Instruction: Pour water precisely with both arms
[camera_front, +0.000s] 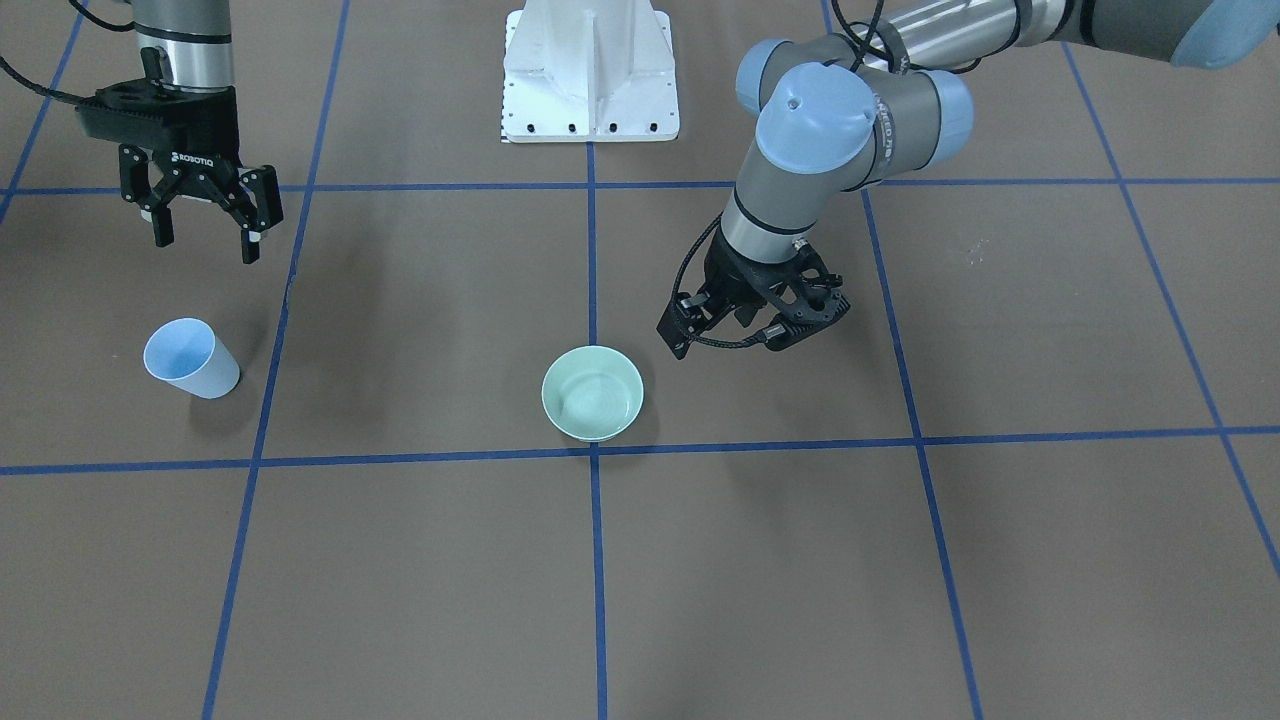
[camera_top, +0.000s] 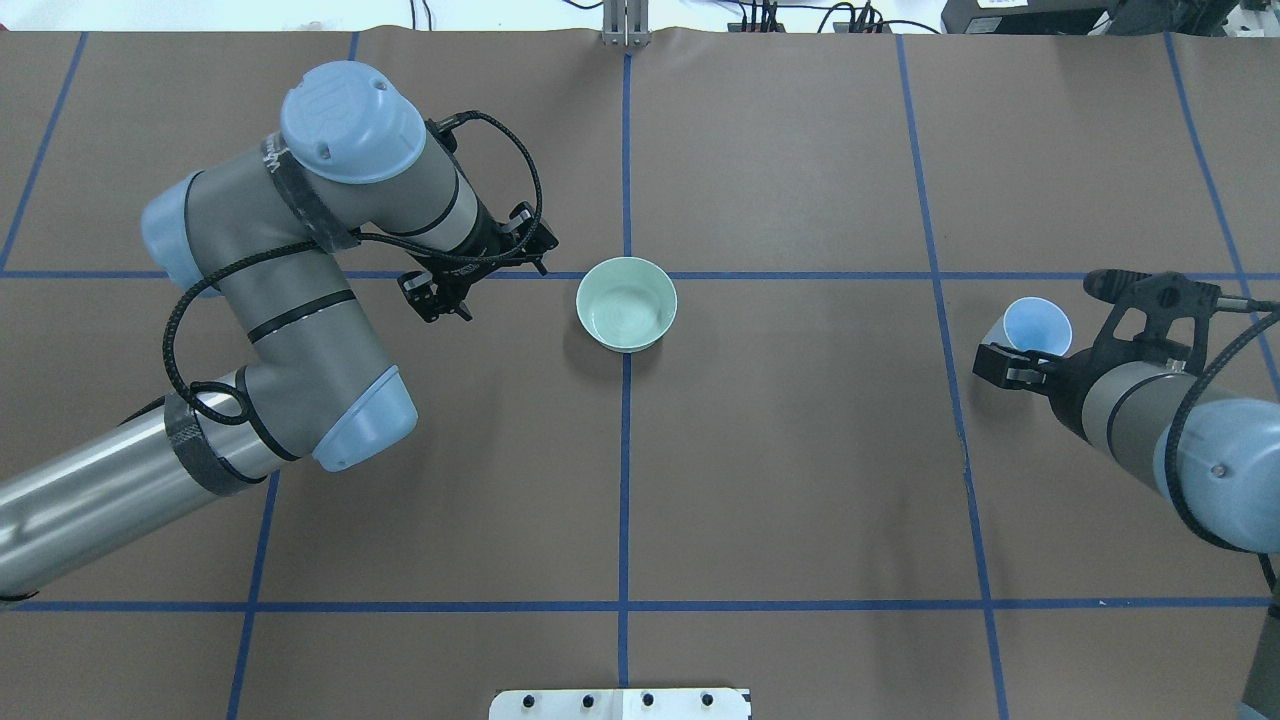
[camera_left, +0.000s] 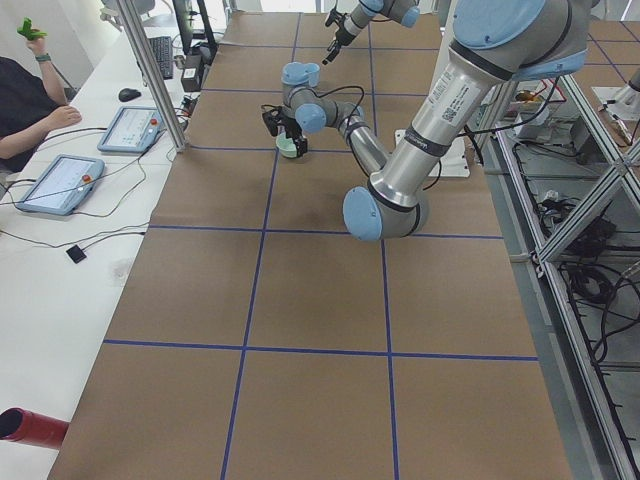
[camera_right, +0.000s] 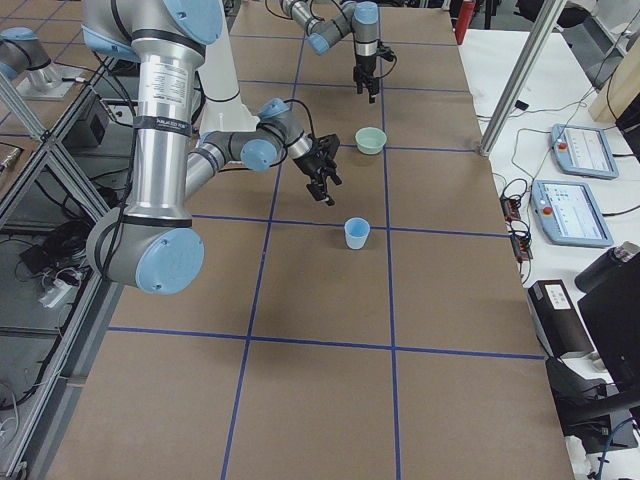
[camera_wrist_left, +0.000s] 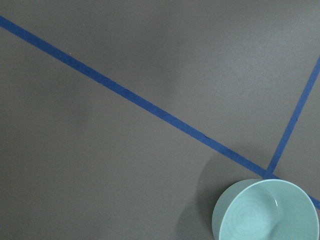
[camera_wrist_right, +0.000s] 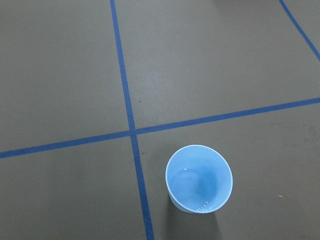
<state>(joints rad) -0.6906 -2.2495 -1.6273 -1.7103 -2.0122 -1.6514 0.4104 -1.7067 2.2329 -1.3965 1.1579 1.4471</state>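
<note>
R gripper hangs near the cup, jaws apart, nothing held. The water sits in the cup, well apart from the bowl. L gripper is beside the bowl, its jaws wide open. Grab the cup mid-wall, squarely, and keep it upright.

Table was covered in brown matte sheet, gridded with blue tape lines. White metal pedestal was bolted at the table's edge. A white side bench ran along the operators' side: two touch pendants, a mouse, loose cables. Aluminium post stood on the bench edge. A person sat there, dark sleeve in view. Red cylinder lay at the near bench corner. Light was even, shadows soft.
</note>
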